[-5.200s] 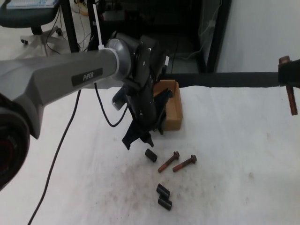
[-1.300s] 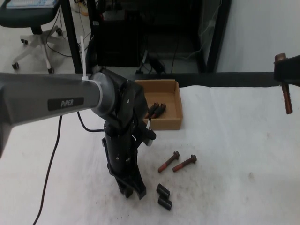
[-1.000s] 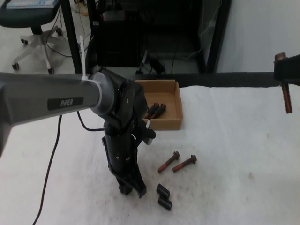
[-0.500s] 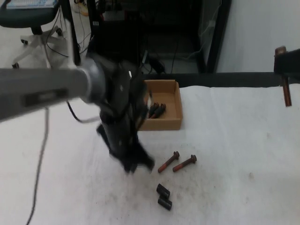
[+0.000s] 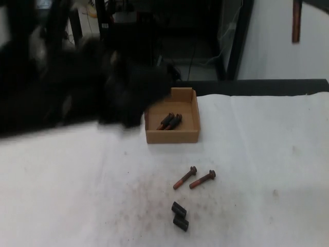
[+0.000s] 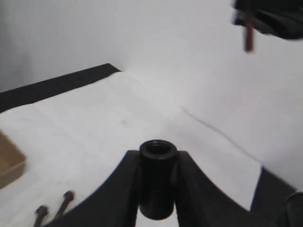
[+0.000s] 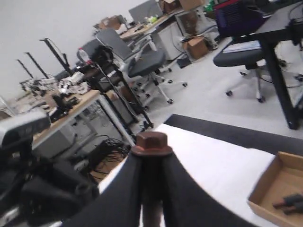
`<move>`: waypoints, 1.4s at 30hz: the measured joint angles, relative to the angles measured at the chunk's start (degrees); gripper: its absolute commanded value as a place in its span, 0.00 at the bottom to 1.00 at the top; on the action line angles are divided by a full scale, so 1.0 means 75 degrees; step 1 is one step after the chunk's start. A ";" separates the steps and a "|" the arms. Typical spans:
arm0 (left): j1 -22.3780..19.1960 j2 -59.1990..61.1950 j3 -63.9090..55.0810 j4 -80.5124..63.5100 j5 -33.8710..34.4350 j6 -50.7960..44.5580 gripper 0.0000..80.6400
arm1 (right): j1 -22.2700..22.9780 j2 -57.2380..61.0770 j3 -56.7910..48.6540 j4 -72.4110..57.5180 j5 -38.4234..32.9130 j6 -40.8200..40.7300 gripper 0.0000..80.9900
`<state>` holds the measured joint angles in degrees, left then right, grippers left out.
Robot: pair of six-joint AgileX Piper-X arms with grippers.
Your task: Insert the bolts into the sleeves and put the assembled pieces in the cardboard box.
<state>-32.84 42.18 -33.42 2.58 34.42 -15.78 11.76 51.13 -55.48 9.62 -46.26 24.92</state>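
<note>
So far, two assembled pieces (image 5: 171, 121) sit in the brown cardboard box (image 5: 188, 136). We have our left gripper (image 6: 157, 161) clamped on a black cylindrical sleeve (image 6: 157, 191) and our right gripper (image 7: 151, 166) pinching a rusty hex-head bolt (image 7: 151, 142). Two loose bolts (image 5: 184, 177) and two loose sleeves (image 5: 179, 209) are left on the white bench (image 5: 257, 154).

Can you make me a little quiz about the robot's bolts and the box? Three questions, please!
1. True or false: the left gripper holds a black sleeve.
2. How many loose bolts lie on the white bench? A) one B) two C) five
3. Fill in: the two assembled pieces lie inside the ____.

Key: 1 true; 2 B; 3 cardboard box.
</note>
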 measured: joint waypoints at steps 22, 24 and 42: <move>0.0000 -0.0841 0.1940 -0.3543 0.0540 -0.0119 0.00 | 0.4721 0.1455 0.0000 -0.1853 0.2494 -0.2303 0.01; 0.0000 -0.0841 0.1940 -0.3448 0.0573 -0.0119 0.00 | 0.4749 0.1459 0.0000 -0.1853 0.2563 -0.2360 0.01; 0.0000 -0.0174 0.1394 -0.2907 0.0799 -0.0342 0.00 | 0.4757 0.1675 0.0000 -0.2385 0.2581 -0.2435 0.01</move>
<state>-32.84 40.88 -22.97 -19.22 40.41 -18.34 47.44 63.69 -55.48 -8.27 -26.90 6.67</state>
